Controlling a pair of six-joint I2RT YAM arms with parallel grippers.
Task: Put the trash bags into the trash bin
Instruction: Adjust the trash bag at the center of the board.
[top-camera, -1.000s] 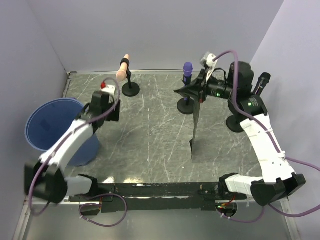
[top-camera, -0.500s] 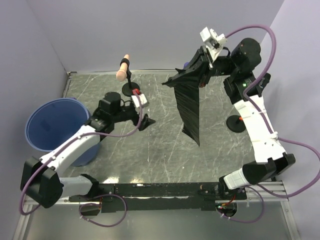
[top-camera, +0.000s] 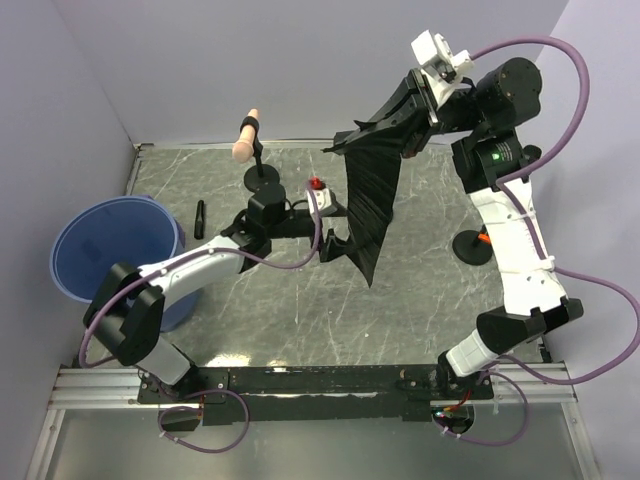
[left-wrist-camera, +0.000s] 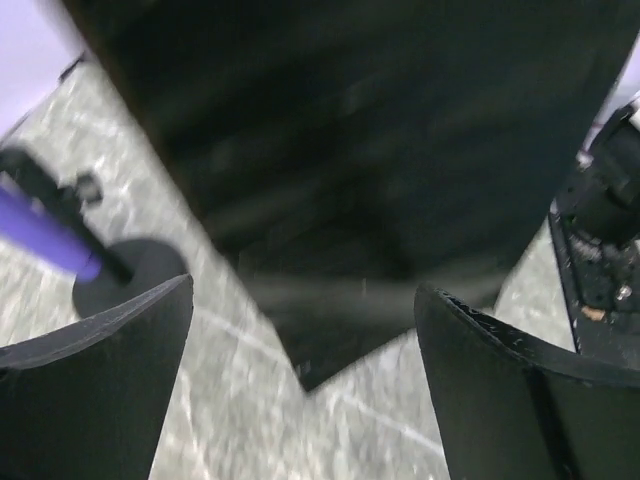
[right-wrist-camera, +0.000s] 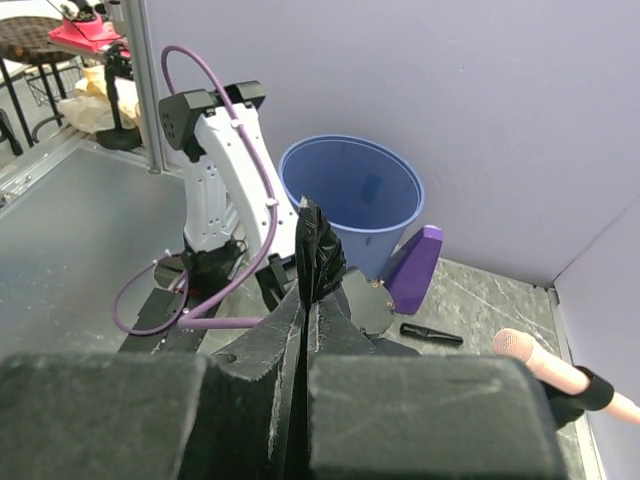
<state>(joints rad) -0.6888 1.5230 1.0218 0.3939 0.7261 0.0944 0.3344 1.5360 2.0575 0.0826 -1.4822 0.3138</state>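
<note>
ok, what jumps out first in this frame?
The black trash bag dangles in mid-air, pinched at its top by the raised right hand, upper right in the top view. The left hand is open right at the bag's lower tip, near the centre. The big blue trash bin stands at the far left.

The trash bag (top-camera: 368, 205) is thin black plastic film, pleated in fine folds, with a weak shine. The trash bin (top-camera: 100, 255) is smooth blue plastic, rather matt. The table (top-camera: 300, 300) looks like grey stone with white veins, maybe only a printed sheet, and slightly glossy. The fingers (left-wrist-camera: 90, 400) of the left gripper (left-wrist-camera: 302, 290) are black, matt and grainy.
</note>
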